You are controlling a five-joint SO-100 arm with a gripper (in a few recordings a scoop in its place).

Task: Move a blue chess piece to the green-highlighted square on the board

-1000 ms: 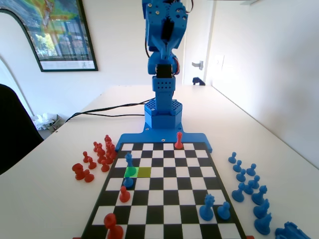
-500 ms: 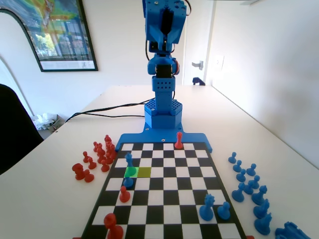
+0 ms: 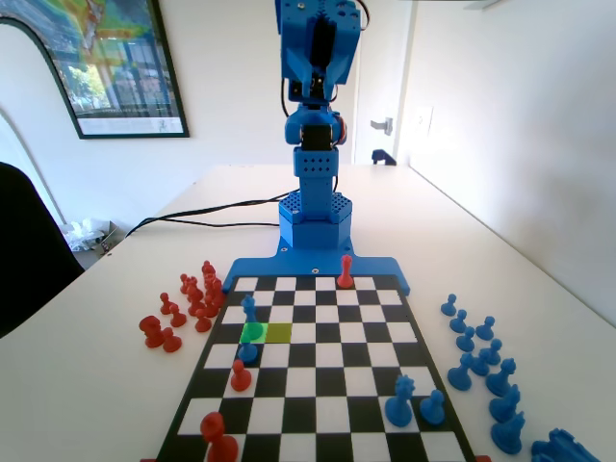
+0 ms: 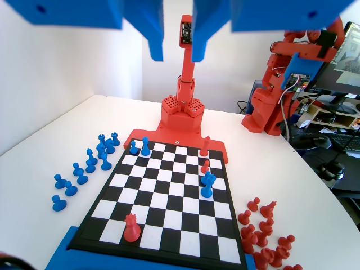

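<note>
In the wrist view the end effector (image 4: 177, 50) is hanging high above the board (image 4: 169, 191), its two blue jaws standing apart with nothing between them. In the fixed view the blue arm (image 3: 318, 58) is rearing upright at the far end of the board (image 3: 318, 366).

The blue chess piece (image 3: 249, 308) is standing upright on the square just beyond the green-highlighted square (image 3: 253, 332), towards the arm, in the second column from the board's left edge. In the wrist view the same piece (image 4: 207, 185) is standing near the board's right side. A squat blue pawn (image 3: 247, 352) is sitting on the square just this side of the green one, and a duller olive square (image 3: 279, 332) is lying immediately right of it.

Red pieces (image 3: 183, 308) are clustering on the desk (image 3: 96, 385) left of the board, and spare blue pieces (image 3: 481, 366) are standing to its right.
</note>
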